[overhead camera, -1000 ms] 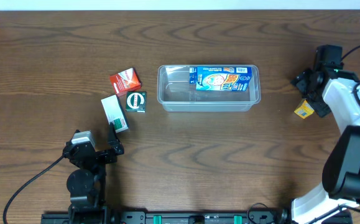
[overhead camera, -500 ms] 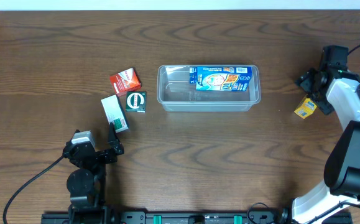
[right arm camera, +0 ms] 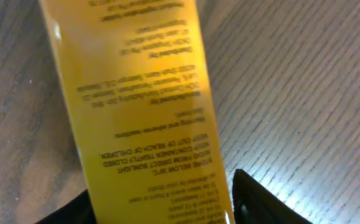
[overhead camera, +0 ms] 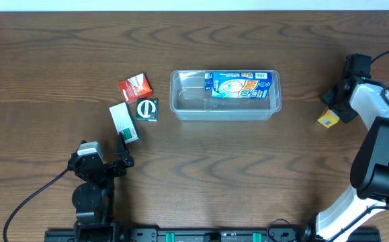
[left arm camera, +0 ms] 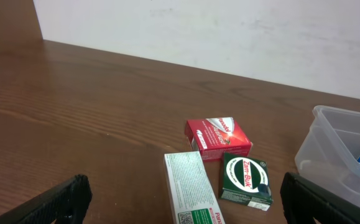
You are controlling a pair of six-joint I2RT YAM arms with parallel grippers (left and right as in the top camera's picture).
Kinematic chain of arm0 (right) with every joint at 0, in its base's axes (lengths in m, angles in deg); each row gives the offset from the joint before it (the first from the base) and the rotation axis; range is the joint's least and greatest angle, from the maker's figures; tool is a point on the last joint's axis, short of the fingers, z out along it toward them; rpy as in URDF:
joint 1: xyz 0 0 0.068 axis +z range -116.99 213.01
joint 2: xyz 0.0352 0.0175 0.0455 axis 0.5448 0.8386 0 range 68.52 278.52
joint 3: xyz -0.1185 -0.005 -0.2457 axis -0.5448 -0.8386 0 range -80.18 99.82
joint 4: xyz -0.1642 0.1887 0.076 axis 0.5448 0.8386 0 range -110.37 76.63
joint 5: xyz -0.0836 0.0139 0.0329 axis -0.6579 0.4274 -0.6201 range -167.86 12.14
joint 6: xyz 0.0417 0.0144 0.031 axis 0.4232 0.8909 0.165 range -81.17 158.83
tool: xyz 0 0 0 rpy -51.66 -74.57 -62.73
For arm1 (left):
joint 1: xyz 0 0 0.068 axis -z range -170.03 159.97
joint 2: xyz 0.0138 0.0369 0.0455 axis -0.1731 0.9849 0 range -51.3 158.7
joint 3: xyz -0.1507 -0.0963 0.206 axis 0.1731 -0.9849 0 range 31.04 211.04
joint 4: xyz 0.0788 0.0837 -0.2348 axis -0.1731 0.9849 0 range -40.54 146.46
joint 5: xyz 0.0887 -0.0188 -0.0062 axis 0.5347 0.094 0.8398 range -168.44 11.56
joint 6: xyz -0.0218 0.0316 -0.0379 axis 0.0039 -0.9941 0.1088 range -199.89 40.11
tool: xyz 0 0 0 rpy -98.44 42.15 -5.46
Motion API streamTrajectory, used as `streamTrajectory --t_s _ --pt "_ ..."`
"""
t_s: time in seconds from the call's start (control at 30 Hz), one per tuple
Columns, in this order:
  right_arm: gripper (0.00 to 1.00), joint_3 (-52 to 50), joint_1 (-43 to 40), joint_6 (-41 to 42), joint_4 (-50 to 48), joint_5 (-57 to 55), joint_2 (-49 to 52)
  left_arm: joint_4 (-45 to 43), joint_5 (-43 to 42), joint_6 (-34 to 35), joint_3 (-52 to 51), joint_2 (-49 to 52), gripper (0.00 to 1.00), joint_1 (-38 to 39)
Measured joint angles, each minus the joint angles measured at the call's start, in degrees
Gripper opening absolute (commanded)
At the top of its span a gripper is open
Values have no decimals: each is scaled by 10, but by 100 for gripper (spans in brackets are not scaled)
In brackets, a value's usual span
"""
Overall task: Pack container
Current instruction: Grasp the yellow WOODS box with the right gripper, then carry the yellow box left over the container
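Observation:
The clear plastic container (overhead camera: 187, 101) lies at the table's middle with a blue printed pack (overhead camera: 238, 85) inside; its corner shows in the left wrist view (left arm camera: 332, 140). A red box (overhead camera: 135, 87), a green Zam-Buk box (overhead camera: 146, 109) and a white-green box (overhead camera: 123, 122) lie left of it, also in the left wrist view: red (left arm camera: 218, 138), green (left arm camera: 247, 180), white (left arm camera: 190, 190). My left gripper (overhead camera: 123, 152) is open and empty just in front of them. My right gripper (overhead camera: 335, 109), far right, closely flanks a yellow box (overhead camera: 328, 120), seen up close (right arm camera: 142, 106), with its fingers still closing.
Cables trail from both arms at the left front and right edges. A white wall runs behind the table's far edge (left arm camera: 229, 37). The right arm's white body (overhead camera: 375, 114) stands along the right side.
The right arm has lowered slightly. The yellow box shifted a little and came back to nearly the same spot. The left arm has not moved.

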Motion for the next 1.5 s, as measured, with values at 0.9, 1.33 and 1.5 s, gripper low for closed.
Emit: streamTrajectory --t_s 0.9,1.33,1.5 --pt "33 -5 0 -33 60 26 -176 0 0 0 0 0 98 0" --pt "37 -5 173 14 62 48 -306 0 0 0 0 0 98 0" --pt "36 -5 258 68 62 12 -305 0 0 0 0 0 98 0"
